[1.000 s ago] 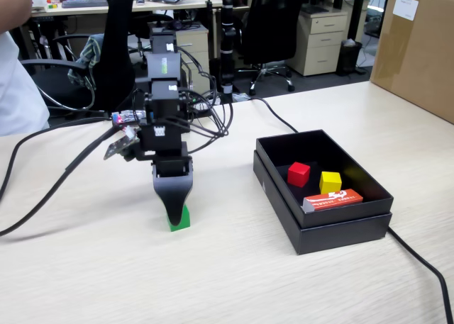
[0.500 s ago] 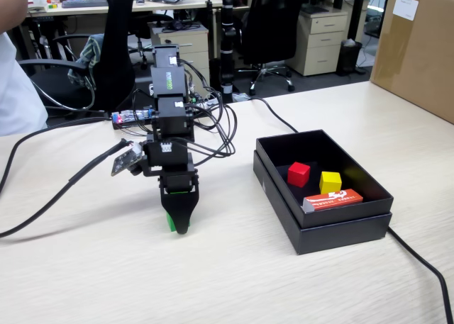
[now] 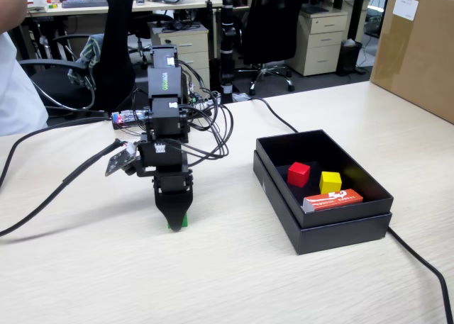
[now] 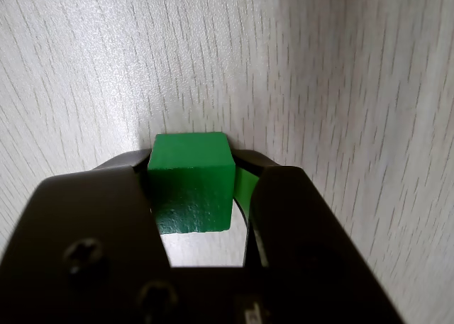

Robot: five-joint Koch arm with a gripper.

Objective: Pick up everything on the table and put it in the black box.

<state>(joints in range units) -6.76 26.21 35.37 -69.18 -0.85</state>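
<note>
The green cube [image 4: 191, 186] sits between my gripper's [image 4: 193, 159] two black jaws, which close on its left and right sides. In the fixed view my gripper [image 3: 174, 222] points straight down at the light wood table [image 3: 234, 281], and only slivers of the green cube [image 3: 185, 221] show behind the jaw tips, at table level. The black box [image 3: 340, 235] stands on the table to the right of the gripper, a short gap away.
The black box holds a red cube [image 3: 299, 174], a yellow cube [image 3: 330, 182] and a small orange packet [image 3: 333, 200]. A brown carton [image 3: 418, 47] stands at the far right. Black cables [image 3: 42, 196] run across the table to the left and right of the arm.
</note>
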